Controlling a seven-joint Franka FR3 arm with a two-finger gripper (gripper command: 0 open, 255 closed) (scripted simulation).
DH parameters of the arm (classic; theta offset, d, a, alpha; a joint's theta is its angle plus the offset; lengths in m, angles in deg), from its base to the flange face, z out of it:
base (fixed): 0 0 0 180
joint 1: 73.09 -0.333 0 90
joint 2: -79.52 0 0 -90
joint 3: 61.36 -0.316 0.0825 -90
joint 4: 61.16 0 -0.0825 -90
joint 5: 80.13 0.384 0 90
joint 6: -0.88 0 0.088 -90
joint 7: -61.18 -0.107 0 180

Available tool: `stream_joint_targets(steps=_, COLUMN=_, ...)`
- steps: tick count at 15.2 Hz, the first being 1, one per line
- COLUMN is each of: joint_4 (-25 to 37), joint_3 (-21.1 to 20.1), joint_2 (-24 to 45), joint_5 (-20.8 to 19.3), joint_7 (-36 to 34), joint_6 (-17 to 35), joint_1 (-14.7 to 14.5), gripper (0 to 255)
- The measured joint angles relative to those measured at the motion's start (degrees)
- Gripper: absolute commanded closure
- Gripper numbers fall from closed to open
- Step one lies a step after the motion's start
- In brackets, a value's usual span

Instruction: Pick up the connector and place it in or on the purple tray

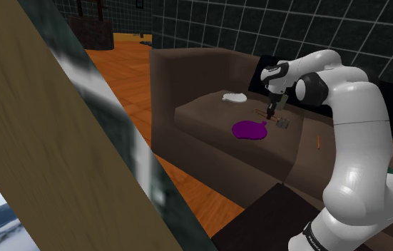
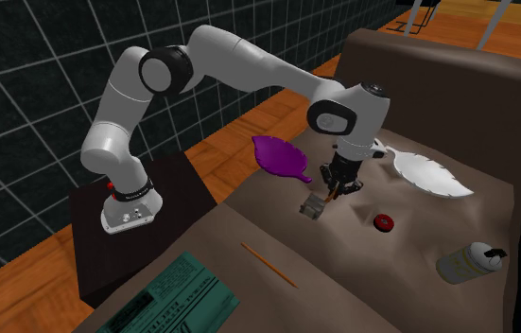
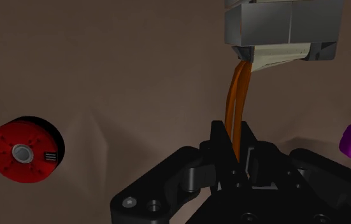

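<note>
Clamped shut with the hand (image 3: 237,137) on the orange wires of the connector (image 3: 282,32); grey body just beyond the hand, at the sofa (image 2: 419,236) seat, near the purple tray (image 2: 280,156).

This is a living room in a house, as far as I can tell standing here. A big brown upholstered sofa (image 1: 195,71) with a high back and a thick armrest takes up the middle, its cushions creased. An orange wooden plank floor (image 1: 127,78) runs around it and off toward eleven o'clock in the shoulder view, where a dark piece of furniture (image 1: 91,32) stands; I can't make out what it is. From twelve to two o'clock rises a dark wall of square tiles with pale joints (image 1: 223,21). Household odds lie on the cushions: a teal printed booklet (image 2: 178,289) at seven o'clock in the second exterior view, and a white leaf-shaped dish (image 2: 433,175) at three o'clock.
</note>
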Motion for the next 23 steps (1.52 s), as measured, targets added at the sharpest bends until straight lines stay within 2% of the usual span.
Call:
stream_joint_targets(steps=18, joint_4=10.4, joint_3=0.8, joint_2=-2.3, joint_5=-1.2, joint_7=-0.7, joint_6=-12.3, joint_1=1.0, gripper=255)
stream_joint_targets(steps=20, joint_4=7.0, joint_3=1.1, joint_2=-4.9, joint_5=-2.0, joint_7=-1.7, joint_6=-11.4, joint_1=-0.9, gripper=255)
stream_joint_targets(steps=23, joint_4=-2.1, joint_3=1.4, joint_2=-11.0, joint_5=-4.2, joint_7=-4.5, joint_6=-8.3, joint_1=-5.4, gripper=255)
